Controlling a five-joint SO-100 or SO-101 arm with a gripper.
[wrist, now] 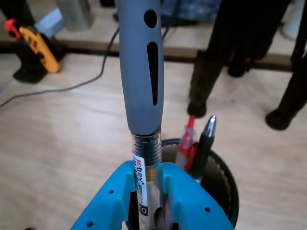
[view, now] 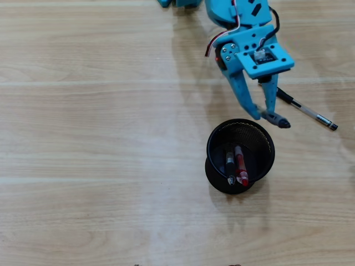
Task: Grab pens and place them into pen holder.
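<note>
My blue gripper [view: 265, 114] hangs just above the upper right rim of the black mesh pen holder [view: 212, 166], shut on a grey pen [view: 276, 118] with a clear barrel. In the wrist view the grey pen [wrist: 143, 72] sticks up from between the jaws of the gripper [wrist: 146, 194], and the pen holder [wrist: 226, 178] lies just beyond it. A red pen [view: 241, 164] and a black pen [view: 229, 163] stand inside the holder; the wrist view shows the red pen [wrist: 187, 140] and the black pen [wrist: 204, 142] there too. A black-capped clear pen [view: 308, 112] lies on the table to the right of the gripper in the top view.
The wooden table [view: 89, 138] stretches wide to the left of and below the holder. The arm's base [view: 183, 3] sits at the top edge. On the far part of the table, the wrist view shows a yellow and black tool [wrist: 34, 43], a cable [wrist: 72, 86] and dark legs [wrist: 211, 72].
</note>
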